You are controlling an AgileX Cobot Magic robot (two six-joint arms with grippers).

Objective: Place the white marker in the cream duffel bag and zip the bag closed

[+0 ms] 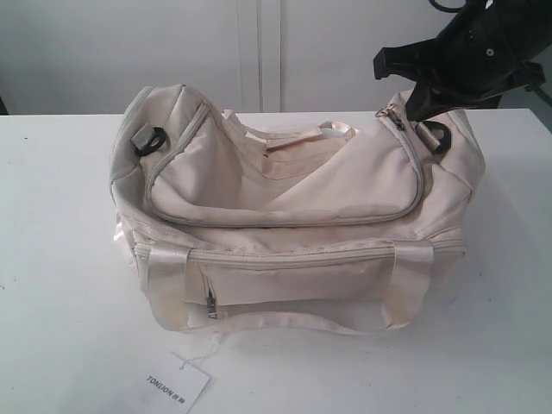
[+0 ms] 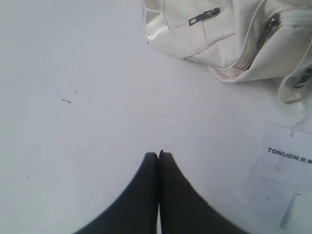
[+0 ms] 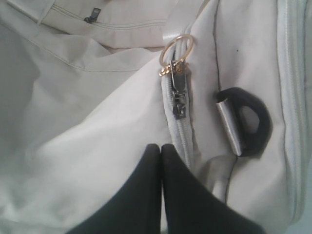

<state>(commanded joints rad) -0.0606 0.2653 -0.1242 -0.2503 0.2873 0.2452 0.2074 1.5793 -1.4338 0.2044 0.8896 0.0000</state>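
right fingers closed, empty, beside cream duffel bag zip | left fingers closed, off bag

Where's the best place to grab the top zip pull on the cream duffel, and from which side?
Probably the small gold metal ring on the dark metal zip pull: it juts beyond the tab lying flat on the cream fabric duffel bag. Approach from above; the right end effector is shut, so open first.
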